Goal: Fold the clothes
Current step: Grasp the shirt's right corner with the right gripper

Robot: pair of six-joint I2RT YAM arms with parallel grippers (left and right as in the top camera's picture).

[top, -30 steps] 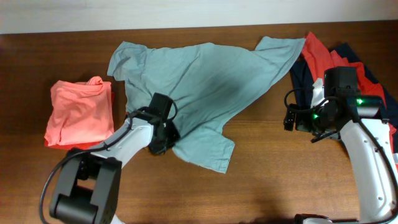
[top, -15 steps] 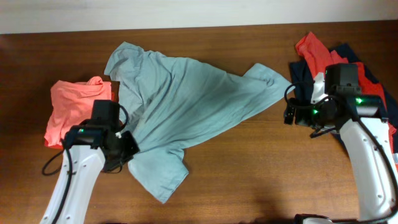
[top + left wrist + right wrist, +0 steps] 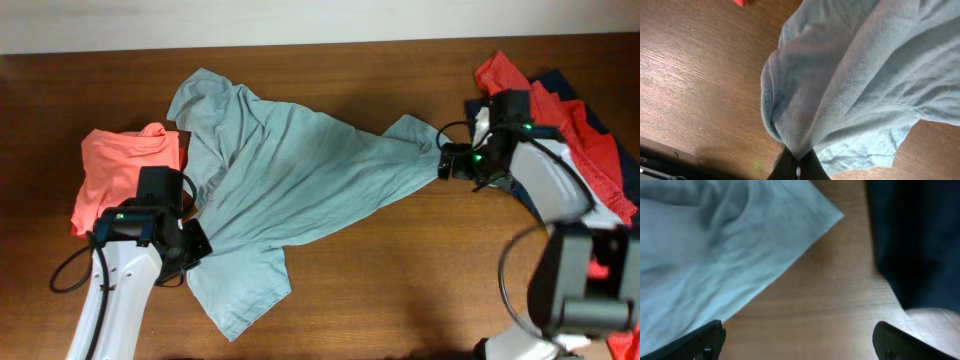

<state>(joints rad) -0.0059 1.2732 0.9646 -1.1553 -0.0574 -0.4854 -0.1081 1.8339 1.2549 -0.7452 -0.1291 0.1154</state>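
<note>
My left pincer (image 3: 798,169) pinching the pale grey-blue cotton T-shirt (image 3: 865,75), only dark tips showing at the bottom edge, my right pincer (image 3: 800,342) cropped to two dark stubs in the lower corners, that whole wrist view blurred, navy cotton shirt (image 3: 920,240) cut off by the right edge.

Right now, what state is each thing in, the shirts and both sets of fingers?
Grey shirt: unfolded, spread crumpled on the table, lower edge pinched.
Coral shirt: roughly folded, lying at the left.
Red shirt: unfolded, heaped at the right.
Navy shirt: unfolded, in the same heap.
Left fingers: shut on the grey shirt.
Right fingers: open, empty, at the grey shirt's right corner.
</note>
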